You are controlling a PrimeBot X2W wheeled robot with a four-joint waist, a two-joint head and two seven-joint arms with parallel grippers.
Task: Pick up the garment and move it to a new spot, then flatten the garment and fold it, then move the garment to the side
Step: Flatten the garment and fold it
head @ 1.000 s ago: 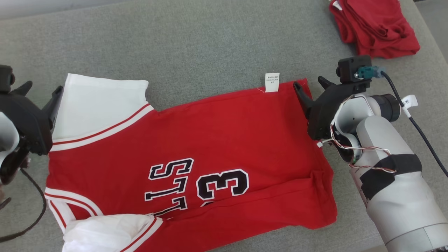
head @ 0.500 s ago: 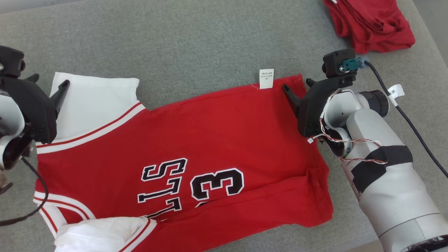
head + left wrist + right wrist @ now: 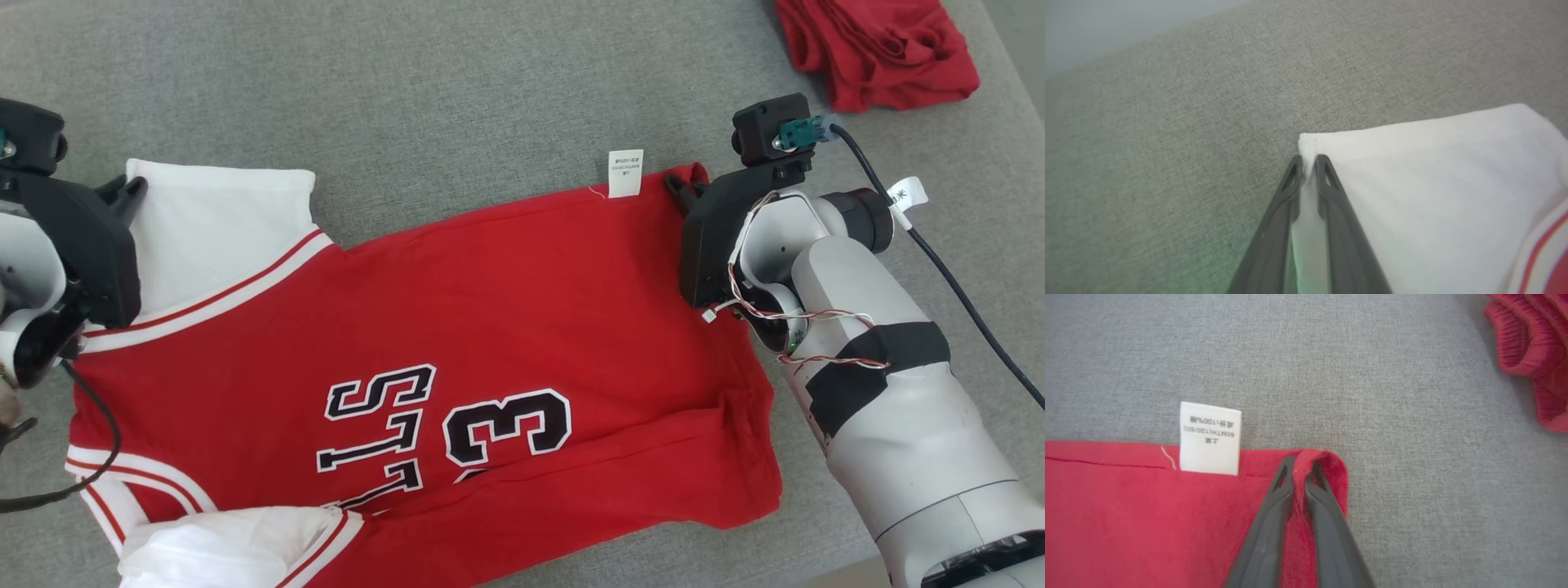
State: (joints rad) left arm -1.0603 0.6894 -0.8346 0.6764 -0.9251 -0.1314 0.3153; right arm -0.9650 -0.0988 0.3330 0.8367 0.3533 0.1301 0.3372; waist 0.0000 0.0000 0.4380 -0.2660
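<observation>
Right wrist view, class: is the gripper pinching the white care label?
No, the right gripper is shut on a folded red corner of the jersey, while the care label lies apart beside it, untouched.

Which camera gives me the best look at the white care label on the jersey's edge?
The right wrist view: the care label is close and sharp there, its print visible, beside the right gripper pinching the jersey. The head view shows it small, print unreadable. The left wrist view faces the white sleeve.
</observation>
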